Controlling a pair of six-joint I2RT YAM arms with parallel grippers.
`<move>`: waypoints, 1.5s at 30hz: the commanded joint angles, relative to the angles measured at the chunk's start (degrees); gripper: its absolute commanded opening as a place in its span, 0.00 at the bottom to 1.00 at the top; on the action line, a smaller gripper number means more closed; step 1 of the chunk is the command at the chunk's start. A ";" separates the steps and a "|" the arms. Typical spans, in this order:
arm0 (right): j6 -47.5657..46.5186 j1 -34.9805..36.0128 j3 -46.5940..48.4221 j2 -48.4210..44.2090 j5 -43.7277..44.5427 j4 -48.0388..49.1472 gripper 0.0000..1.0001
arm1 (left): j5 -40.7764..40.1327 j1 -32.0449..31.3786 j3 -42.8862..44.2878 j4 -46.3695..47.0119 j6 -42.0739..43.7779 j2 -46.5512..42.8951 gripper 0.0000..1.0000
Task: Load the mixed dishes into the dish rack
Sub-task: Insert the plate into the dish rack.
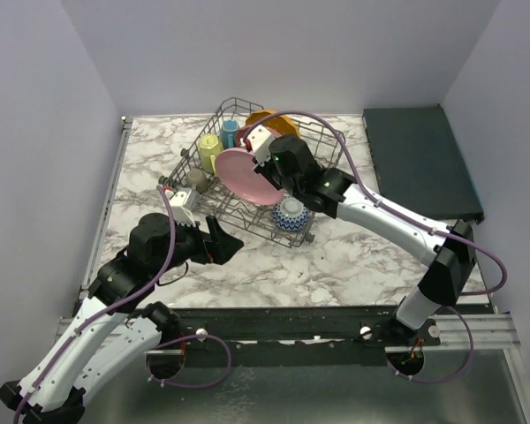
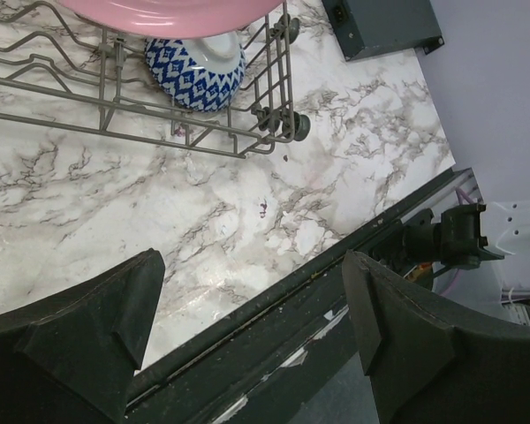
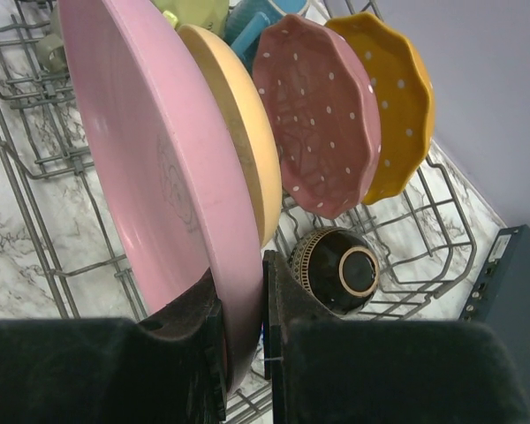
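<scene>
The grey wire dish rack (image 1: 214, 196) stands at the table's middle back. My right gripper (image 1: 272, 168) is shut on the rim of a big pink plate (image 3: 150, 168), which is held tilted in the air above the rack. Behind it stand a yellow plate (image 3: 238, 132), a pink white-dotted plate (image 3: 322, 124) and an orange plate (image 3: 397, 97). A dark brown bowl (image 3: 336, 269) lies in the rack. A blue-white bowl (image 2: 194, 66) lies at the rack's near corner. A yellow-green mug (image 1: 210, 150), a blue mug (image 1: 230, 132) and a grey cup (image 1: 196, 178) sit at the rack's left. My left gripper (image 1: 225, 243) is open and empty in front of the rack.
A dark flat tray (image 1: 420, 159) lies at the back right, beside the right wall. The table's dark front rail (image 2: 274, 309) runs right under my left gripper (image 2: 252, 291). Bare marble (image 2: 115, 203) lies between the rack and the rail.
</scene>
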 commanded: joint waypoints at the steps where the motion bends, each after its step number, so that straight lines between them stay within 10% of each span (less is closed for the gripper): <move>1: -2.49 0.26 1.99 2.35 -1.64 5.20 0.00 | 0.74 0.13 -0.76 1.20 1.02 -0.83 0.90; 45: -8.67 0.19 0.58 13.47 0.36 12.67 0.00 | 0.51 0.48 -1.02 1.54 1.02 -0.55 0.90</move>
